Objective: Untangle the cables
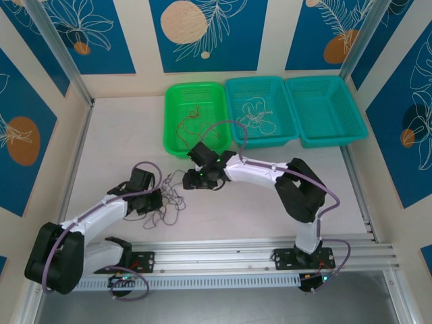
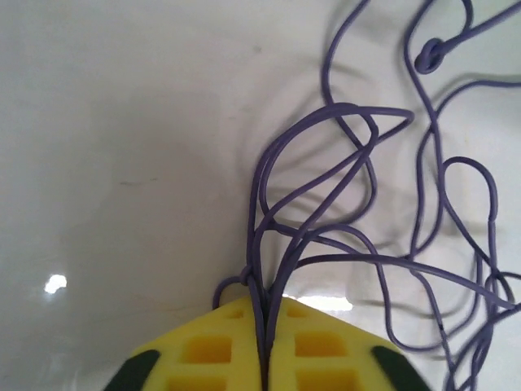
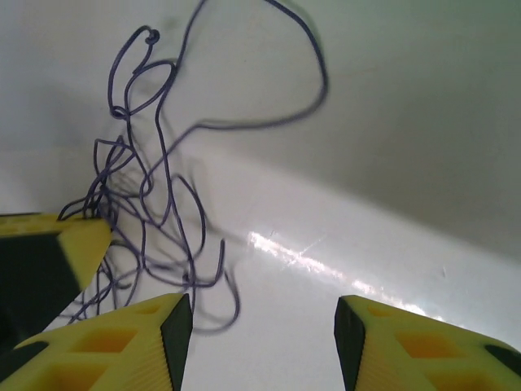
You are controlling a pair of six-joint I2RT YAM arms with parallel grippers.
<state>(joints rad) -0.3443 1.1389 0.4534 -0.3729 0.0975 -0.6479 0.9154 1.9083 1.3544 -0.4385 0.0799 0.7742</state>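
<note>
My left claw (image 1: 150,200) is shut tight. Its two yellow fingers (image 2: 216,352) press together on a bundle of strands of the dark purple cable (image 2: 358,195), which run straight down into the seam between them. From that pinch the cable fans out in loops and curls over the white worktop (image 2: 122,122), with a small knot (image 2: 429,55) near the top right of my left wrist view.

My right claw (image 3: 260,326) stands roughly half open, with bare worktop showing in the gap, and it has hold of nothing. The purple tangle lies just beyond the tip of its left-hand finger (image 3: 122,342), and one long loop arches away above.

Seen from above, the purple cable lies on the worktop between my two claws, just in front of the green basket (image 1: 196,86). A reddish-brown cable (image 1: 191,120) lies inside that basket. A pale beige cable (image 1: 258,119) lies curled in the teal basket (image 1: 256,79) touching its right side
</note>
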